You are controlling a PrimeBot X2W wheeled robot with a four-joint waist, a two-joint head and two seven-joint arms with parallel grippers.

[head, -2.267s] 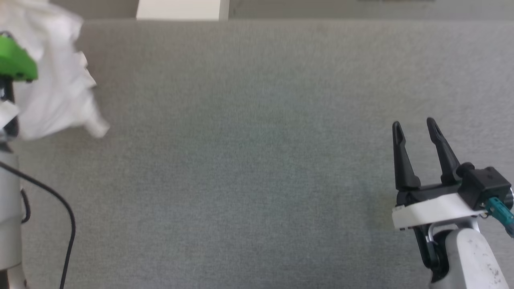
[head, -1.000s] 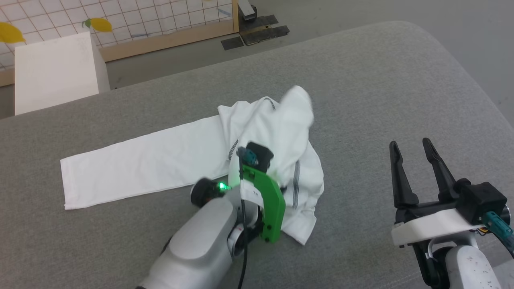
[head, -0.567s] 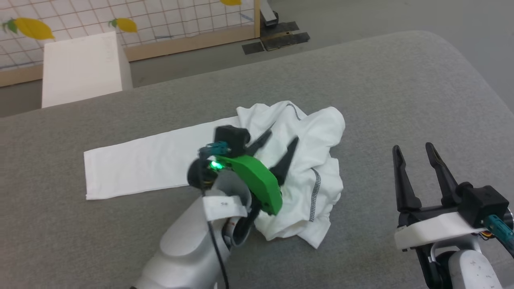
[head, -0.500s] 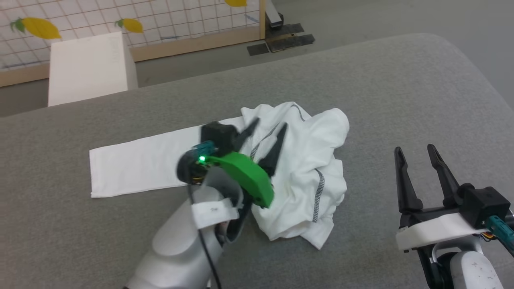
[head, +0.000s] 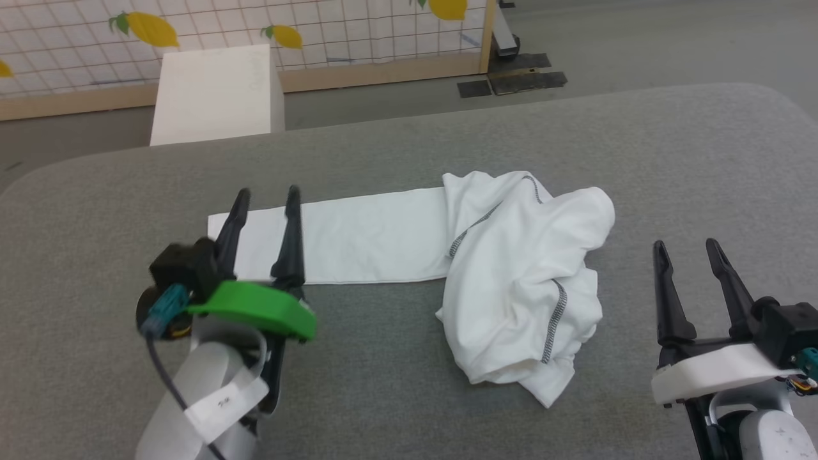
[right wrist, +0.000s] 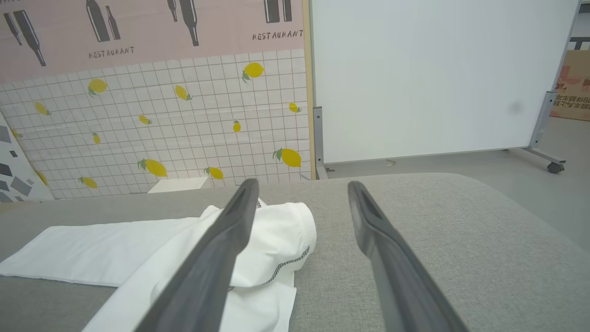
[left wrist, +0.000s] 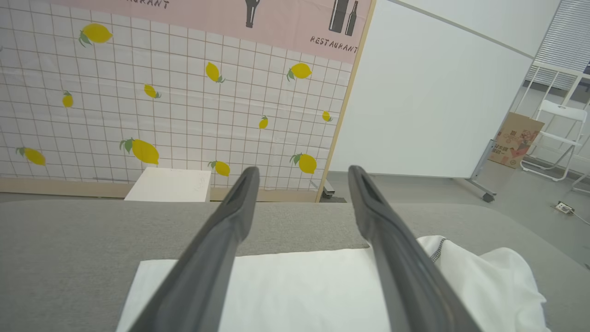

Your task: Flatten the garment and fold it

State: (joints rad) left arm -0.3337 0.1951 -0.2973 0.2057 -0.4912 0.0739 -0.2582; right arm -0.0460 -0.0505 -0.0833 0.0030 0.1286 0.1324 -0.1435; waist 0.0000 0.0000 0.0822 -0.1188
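The left gripper point(head: 268, 191), the one with the green bracket, has just let go. A second ago it was down in the bunched middle of the large white long-sleeved shirt point(head: 524, 281). Now its two dark fingers stand spread wide with nothing between them, drawn away to the cuff end of the one sleeve point(head: 364, 236) that lies straight. The tips do not touch the cloth but hang well above it.

The shirt lies near the middle of the grey felt-covered table point(head: 383, 370). That sleeve runs flat toward the robot's left, and the body has slumped into a rumpled heap, with its dark zigzag seams curling through the folds. The right gripper point(head: 685, 245) waits near the heap's right side, apart from it, its fingers just as wide and empty. A rigid white box point(head: 217, 92) stands beyond the table's far edge.

To my eye the flattening is barely begun. One sleeve is out, but the body and the other sleeve are still bundled, so the heap needs a fresh grip before any folding.
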